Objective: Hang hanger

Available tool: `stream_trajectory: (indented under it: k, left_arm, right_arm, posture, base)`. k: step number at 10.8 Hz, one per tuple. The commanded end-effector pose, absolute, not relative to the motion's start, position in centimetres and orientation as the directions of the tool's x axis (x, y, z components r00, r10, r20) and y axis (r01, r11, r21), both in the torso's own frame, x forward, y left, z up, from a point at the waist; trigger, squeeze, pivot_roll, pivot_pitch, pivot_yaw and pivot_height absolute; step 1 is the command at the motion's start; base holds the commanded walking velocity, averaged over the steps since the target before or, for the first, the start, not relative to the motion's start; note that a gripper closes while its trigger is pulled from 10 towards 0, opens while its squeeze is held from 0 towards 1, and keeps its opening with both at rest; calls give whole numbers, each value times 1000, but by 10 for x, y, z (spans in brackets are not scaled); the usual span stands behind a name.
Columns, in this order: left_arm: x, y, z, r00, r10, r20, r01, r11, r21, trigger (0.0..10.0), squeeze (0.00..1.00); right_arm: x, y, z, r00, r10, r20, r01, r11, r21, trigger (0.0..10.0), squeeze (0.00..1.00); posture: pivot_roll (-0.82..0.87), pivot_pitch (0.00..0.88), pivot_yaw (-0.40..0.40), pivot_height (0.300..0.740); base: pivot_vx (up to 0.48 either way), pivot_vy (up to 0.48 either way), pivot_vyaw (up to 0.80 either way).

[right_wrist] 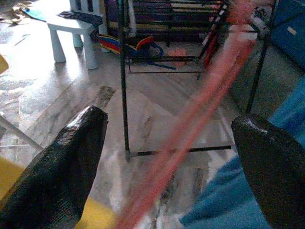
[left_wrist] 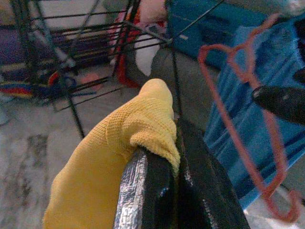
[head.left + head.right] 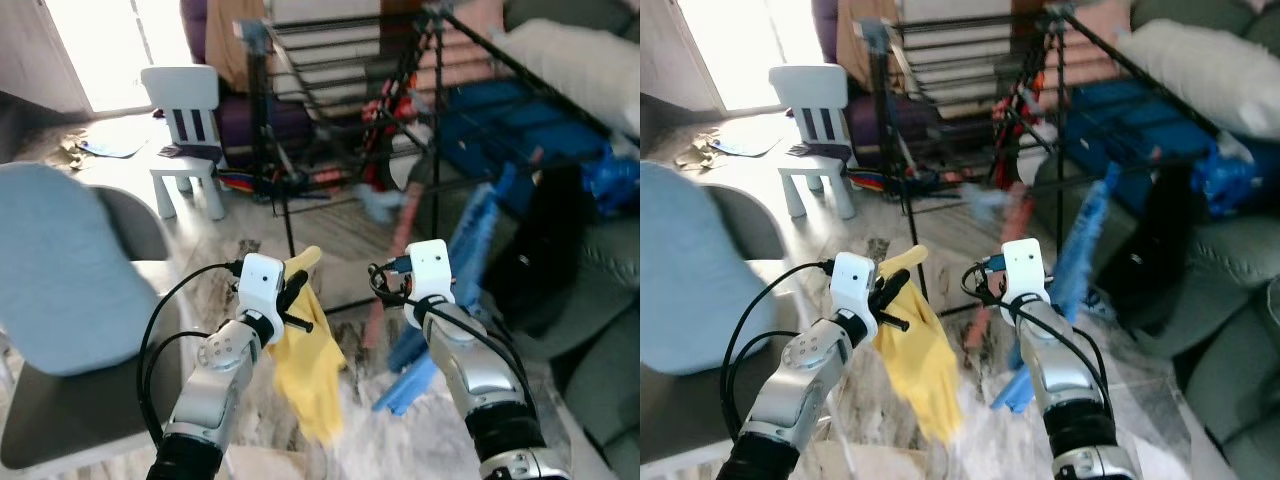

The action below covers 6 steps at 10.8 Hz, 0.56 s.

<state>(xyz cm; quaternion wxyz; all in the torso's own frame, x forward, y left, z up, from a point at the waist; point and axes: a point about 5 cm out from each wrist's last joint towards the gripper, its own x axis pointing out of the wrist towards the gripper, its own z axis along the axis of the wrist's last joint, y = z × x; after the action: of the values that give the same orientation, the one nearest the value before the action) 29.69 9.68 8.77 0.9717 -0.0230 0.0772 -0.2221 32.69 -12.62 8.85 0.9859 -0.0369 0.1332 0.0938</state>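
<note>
My left gripper [image 2: 174, 191] is clamped tight on a yellow knitted cloth [image 2: 119, 157] hanging below it. My right gripper [image 1: 167, 162] gapes wide, a blurred red wire hanger [image 1: 200, 119] between its fingers, before the black metal drying rack [image 3: 340, 100].

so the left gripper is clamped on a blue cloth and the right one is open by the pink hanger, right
Not quite: the cloth pinched in the left gripper is yellow, not blue, as the left wrist view shows. The right gripper is indeed open, with the pink hanger between its fingers.
</note>
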Motion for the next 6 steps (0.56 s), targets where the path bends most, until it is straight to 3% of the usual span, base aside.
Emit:
stream_trajectory:
  k: [1,6]
  left_arm:
    - [301,97,97,892,-442,-100,438,897,-61,10000,0]
    - [297,91,103,881,-470,-51,468,882,-54,10000,0]
  right_arm:
    - [327,-123,94,952,186,-242,-206,977,-58,10000,0]
    - [329,-135,97,974,70,-216,-102,985,-140,10000,0]
  posture:
    - [-200,0,27,740]
    - [-200,0,28,740]
  base:
    - [0,386,0]
    - [0,0,0]
